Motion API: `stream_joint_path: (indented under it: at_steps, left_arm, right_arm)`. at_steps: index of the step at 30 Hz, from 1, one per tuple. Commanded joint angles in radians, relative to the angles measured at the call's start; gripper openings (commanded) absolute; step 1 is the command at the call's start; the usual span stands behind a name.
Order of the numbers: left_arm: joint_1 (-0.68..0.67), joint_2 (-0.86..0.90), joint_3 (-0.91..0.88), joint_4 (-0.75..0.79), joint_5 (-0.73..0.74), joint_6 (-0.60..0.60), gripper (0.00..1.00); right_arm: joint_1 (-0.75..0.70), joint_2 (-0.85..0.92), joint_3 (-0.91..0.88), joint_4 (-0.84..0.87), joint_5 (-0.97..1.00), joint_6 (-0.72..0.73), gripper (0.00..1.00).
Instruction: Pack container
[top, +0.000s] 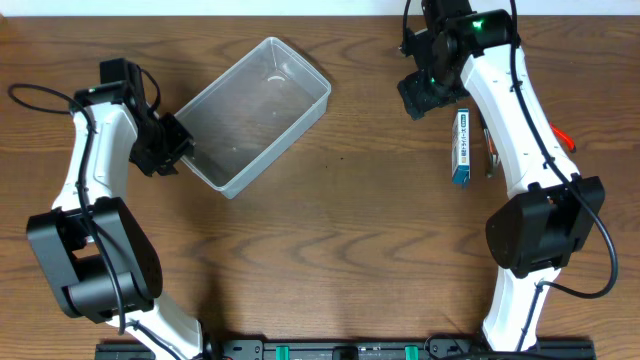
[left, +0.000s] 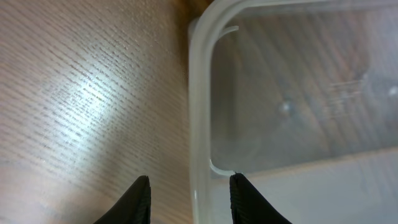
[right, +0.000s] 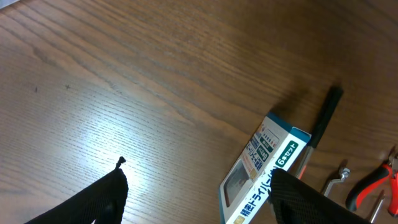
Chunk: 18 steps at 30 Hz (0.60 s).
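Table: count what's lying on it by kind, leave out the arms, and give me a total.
Container: 1
Box: 1
Black stick tool: 1
Red-handled tool: 1
Bent metal key: 1
Thin metal shaft: 1
Total: 6 in view; the frame edge may hide more.

The overhead camera looks straight down from high above, taking in a wide stretch of the brown wooden bench (top: 330, 260) and both arms. The left wrist camera sits very near, facing down past the left gripper (left: 189, 180) onto one rim corner of the clear rectangular plastic container (left: 200, 93), which the overhead also covers. The right wrist camera looks down at a slant from farther off, past the right gripper (right: 199, 174), onto the small blue-and-white box (right: 261, 168), shared with the overhead
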<state>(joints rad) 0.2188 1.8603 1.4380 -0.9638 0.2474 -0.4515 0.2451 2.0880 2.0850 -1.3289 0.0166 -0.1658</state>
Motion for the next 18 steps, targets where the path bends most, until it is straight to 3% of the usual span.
stream_joint_path:
  at_steps: [1, 7, 14, 18]
  left_arm:
    - [0.001, 0.014, -0.036, 0.022, -0.016, 0.005, 0.31]
    - [0.000, 0.014, -0.047, 0.043, -0.010, 0.005, 0.25]
    - [-0.002, 0.014, -0.047, 0.070, 0.004, 0.014, 0.25]
    - [-0.002, 0.014, -0.047, 0.085, 0.034, 0.058, 0.25]
  right_arm:
    - [0.012, 0.006, 0.000, 0.007, 0.000, -0.008, 0.74]
    - [0.048, -0.001, 0.014, 0.099, -0.063, -0.069, 0.72]
    - [0.148, -0.001, 0.061, 0.213, -0.089, -0.101, 0.98]
    - [0.211, 0.000, 0.061, 0.264, -0.084, -0.127, 0.99]
